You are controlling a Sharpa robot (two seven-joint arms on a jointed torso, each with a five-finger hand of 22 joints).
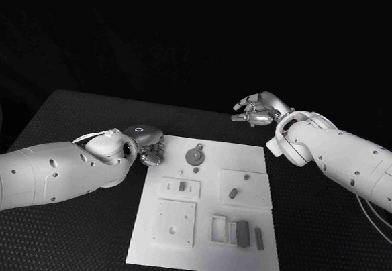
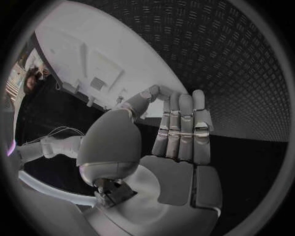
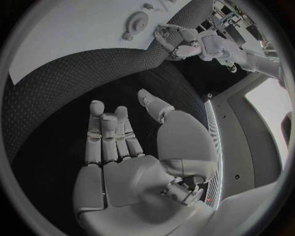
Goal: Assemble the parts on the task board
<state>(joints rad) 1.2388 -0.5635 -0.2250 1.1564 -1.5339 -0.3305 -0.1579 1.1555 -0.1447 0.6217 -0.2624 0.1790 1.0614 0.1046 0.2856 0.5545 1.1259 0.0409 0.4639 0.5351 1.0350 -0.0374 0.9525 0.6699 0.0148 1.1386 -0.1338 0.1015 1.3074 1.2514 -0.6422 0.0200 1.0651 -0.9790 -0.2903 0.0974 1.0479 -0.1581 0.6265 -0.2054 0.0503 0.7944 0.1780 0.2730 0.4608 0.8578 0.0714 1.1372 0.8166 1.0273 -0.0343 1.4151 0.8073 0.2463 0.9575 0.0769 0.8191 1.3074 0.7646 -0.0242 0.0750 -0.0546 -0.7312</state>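
Both silver many-fingered hands hold nothing, fingers apart: the left hand [image 1: 145, 148] at the flat white rectangular task board's [image 1: 268, 253] edge, the right hand [image 1: 258, 110] beyond its far corner.

Two white arms are showing smooth rounded shells dotted with small dark screw holes; the left arm [image 1: 35, 175] and the right arm [image 1: 368, 168] are each ending in a flared white cuff. The left hand [image 1: 145, 148] and right hand [image 1: 258, 110] are gleaming silver, with segmented metal fingers [image 2: 181, 130]. Thin pale cables are trailing beside the right arm.
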